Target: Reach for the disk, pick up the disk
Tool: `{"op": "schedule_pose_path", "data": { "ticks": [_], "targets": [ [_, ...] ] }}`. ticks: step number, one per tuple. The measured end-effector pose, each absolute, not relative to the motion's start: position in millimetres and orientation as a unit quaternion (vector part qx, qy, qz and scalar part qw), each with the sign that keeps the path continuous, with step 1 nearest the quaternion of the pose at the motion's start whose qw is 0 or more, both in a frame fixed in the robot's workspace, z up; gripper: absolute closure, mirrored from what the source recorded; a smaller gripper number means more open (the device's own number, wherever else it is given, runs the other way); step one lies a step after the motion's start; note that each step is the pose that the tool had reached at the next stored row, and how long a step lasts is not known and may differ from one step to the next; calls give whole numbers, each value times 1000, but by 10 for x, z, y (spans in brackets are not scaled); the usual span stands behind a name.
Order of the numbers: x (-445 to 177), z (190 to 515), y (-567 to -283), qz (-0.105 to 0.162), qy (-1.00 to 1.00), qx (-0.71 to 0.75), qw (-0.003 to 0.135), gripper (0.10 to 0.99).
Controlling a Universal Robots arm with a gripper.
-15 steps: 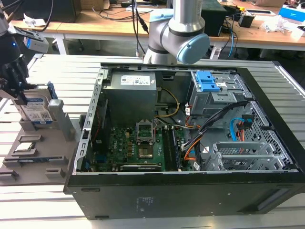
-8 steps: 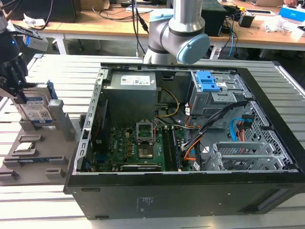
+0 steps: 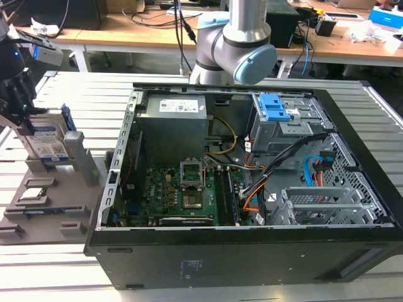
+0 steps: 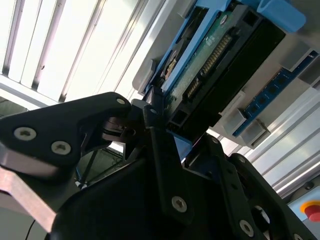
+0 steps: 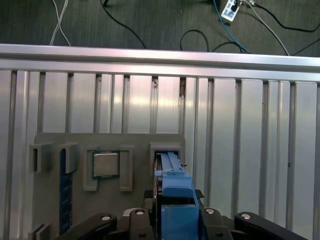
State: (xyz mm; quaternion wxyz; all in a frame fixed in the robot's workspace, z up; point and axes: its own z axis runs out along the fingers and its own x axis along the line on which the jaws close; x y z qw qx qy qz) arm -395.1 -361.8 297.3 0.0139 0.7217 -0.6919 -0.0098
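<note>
The disk (image 3: 49, 143) stands on edge in a slot of the grey holder (image 3: 75, 165) at the exterior view's left, its white-and-blue label facing out and its blue bracket (image 3: 67, 119) along one side. My black gripper (image 3: 25, 116) comes down on its upper edge. In the second wrist view the disk (image 4: 212, 65) shows its green circuit board, and the gripper (image 4: 150, 117) has its fingers astride the disk, one on either side. In the first wrist view the blue bracket (image 5: 175, 192) runs between the gripper (image 5: 172, 217) fingers, from the slot toward the camera.
The grey holder (image 5: 135, 145) also carries a square processor chip (image 5: 106, 164) and a blue memory stick (image 5: 62, 190). An open computer case (image 3: 252, 189) lies on the slatted metal table (image 3: 75, 94) beside the holder. The arm's base (image 3: 233, 44) stands behind the case.
</note>
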Motion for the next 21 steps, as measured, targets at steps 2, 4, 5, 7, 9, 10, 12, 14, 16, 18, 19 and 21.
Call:
{"op": "schedule_pose_path", "data": {
  "ticks": [2, 4, 5, 7, 9, 10, 12, 14, 16, 18, 19, 21],
  "targets": [
    [-3951, 3002, -3618, -10, -692, 722, 14, 718],
    [-3951, 3076, -3618, -10, -692, 722, 14, 718],
    [-3951, 3090, -3618, -10, -692, 722, 14, 718],
    [-3951, 3132, -3618, -10, -692, 722, 14, 718],
    [-3951, 3167, -3618, -10, -692, 722, 14, 718],
    [-3951, 3197, -3618, -10, -692, 722, 14, 718],
    [-3951, 3229, -3618, -10, -692, 722, 14, 718],
    [-3951, 3260, -3618, -10, -692, 722, 14, 718],
    [-3951, 3291, -3618, -10, -692, 722, 14, 718],
    [-3951, 3339, -3618, -10, -692, 722, 14, 718],
    [-3951, 3353, -3618, -10, -692, 722, 14, 718],
    [-3951, 3394, -3618, -10, -692, 722, 14, 718]
  ]
}}
